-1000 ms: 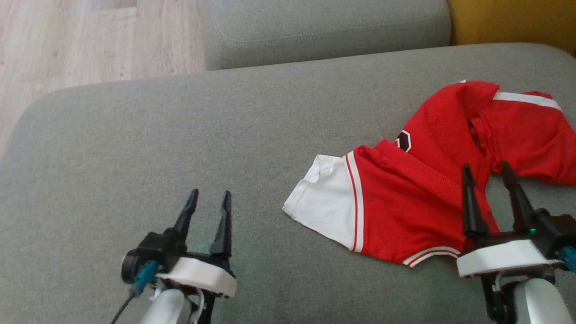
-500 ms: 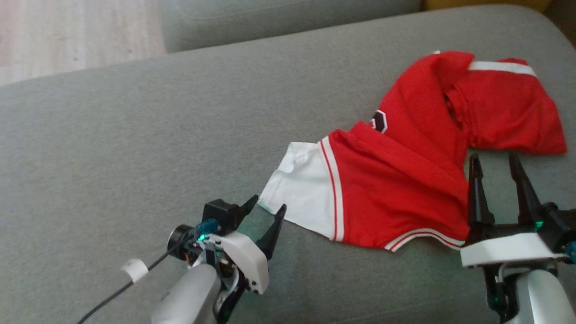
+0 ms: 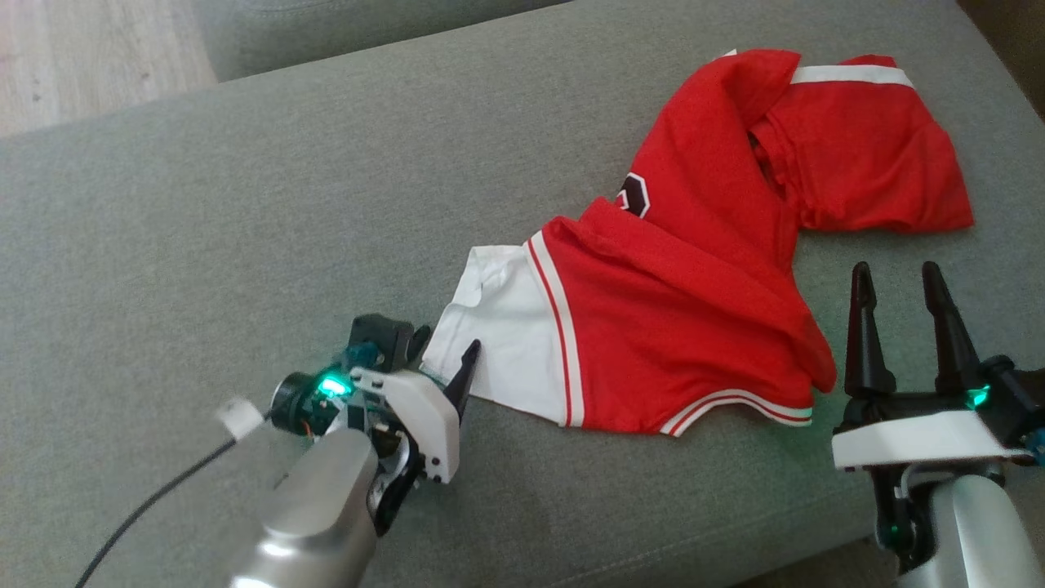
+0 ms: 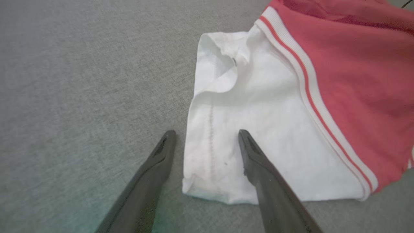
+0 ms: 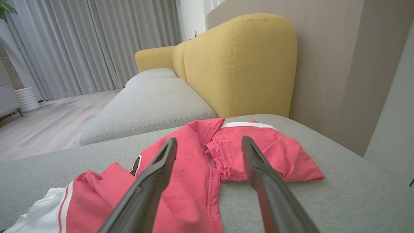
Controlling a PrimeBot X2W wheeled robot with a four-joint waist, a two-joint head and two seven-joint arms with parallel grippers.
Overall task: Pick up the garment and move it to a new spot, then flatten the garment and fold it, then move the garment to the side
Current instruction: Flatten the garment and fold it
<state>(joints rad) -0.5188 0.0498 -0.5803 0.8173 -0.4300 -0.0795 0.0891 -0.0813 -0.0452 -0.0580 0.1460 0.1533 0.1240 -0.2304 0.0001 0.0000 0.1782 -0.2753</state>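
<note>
shirt (image 3: 678, 327) is crumpled on the right of the cushion (image 3: 245, 204), left gripper (image 4: 206, 132) is spread astride the white sleeve (image 4: 258, 106) edge, so it's best lowered flush and pinched deep past the hem, right gripper (image 3: 896, 273) spread too.

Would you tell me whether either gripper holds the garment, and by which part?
Nothing held: left gripper open astride the garment at its white corner; right gripper open.

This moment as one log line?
garment: crumpled on cushion | left hand: open, astride its white edge | right hand: open, hovering
</note>
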